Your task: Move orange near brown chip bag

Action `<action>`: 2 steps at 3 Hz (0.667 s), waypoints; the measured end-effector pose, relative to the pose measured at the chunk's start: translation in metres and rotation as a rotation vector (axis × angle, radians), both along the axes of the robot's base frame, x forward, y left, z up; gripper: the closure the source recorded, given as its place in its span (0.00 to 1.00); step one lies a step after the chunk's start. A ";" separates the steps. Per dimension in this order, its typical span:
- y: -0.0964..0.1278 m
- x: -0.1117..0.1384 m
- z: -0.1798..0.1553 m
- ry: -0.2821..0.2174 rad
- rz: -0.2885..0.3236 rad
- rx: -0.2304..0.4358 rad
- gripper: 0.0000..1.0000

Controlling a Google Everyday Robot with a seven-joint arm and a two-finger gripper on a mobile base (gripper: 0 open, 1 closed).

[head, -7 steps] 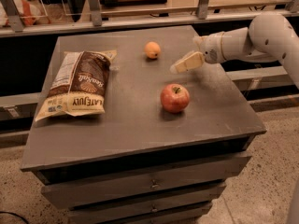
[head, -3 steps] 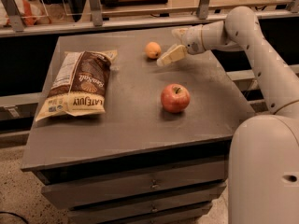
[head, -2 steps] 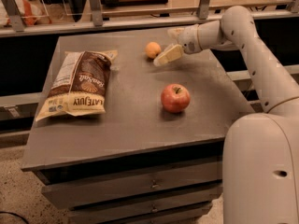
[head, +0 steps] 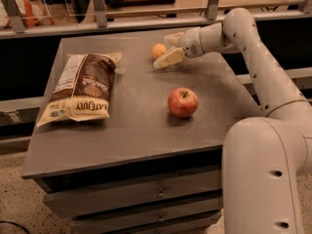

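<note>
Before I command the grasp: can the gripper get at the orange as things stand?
Probably yes: the open gripper is right at the orange, nothing between them; the apple sits well clear.

Dim warm light; the gripper (head: 163, 50) at the orange (head: 157, 51) casts a soft shadow.

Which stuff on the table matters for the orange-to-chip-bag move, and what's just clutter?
Part of the job:
- orange, at the far side of the table
- brown chip bag, lying flat on the left
- gripper, open, straddling the orange

Just lying about:
- red apple, mid-table, right of the bag
</note>
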State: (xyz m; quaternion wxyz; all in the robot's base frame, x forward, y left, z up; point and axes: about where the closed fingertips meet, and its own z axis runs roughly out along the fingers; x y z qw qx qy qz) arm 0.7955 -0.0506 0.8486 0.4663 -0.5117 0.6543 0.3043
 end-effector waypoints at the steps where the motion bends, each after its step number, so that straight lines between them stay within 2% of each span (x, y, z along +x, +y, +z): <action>1: 0.005 0.000 -0.001 0.003 0.019 -0.003 0.41; 2: 0.006 -0.003 0.003 0.010 0.029 -0.006 0.65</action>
